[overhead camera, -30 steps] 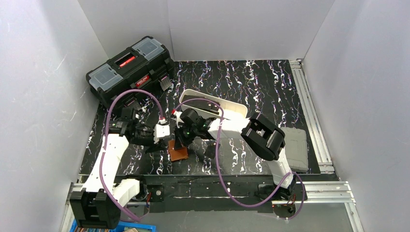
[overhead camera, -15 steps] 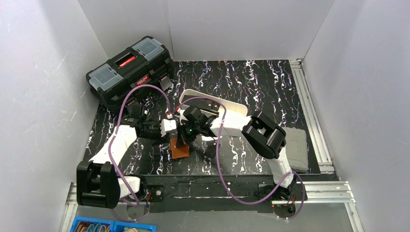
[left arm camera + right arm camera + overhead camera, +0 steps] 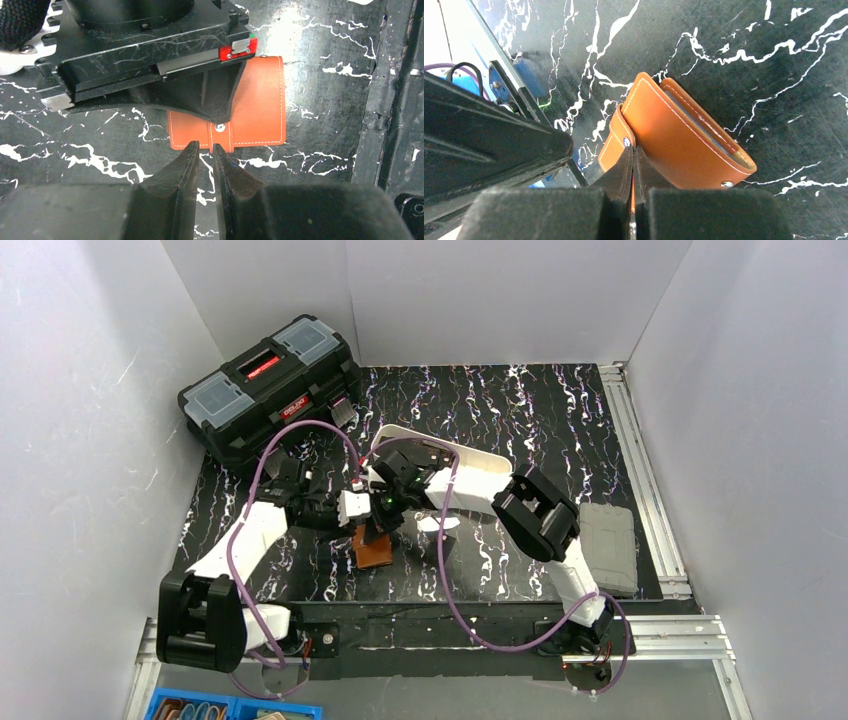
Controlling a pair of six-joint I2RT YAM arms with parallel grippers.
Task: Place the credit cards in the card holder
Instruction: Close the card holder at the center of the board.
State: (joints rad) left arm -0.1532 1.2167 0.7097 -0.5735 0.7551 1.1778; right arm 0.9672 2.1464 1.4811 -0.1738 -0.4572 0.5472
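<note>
From above, the card holder (image 3: 373, 553) is being flanked by the left gripper (image 3: 352, 510) and right gripper (image 3: 380, 523) near the counter's (image 3: 520, 410) near edge, left of centre. In the left wrist view, the jaws are being kept almost together at the snap-tab strap (image 3: 220, 137). In the right wrist view, the jaws are being clamped on that strap (image 3: 616, 142).

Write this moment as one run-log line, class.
right gripper: shut on card holder strap | left gripper: nearly shut at strap edge | cards: unseen
</note>
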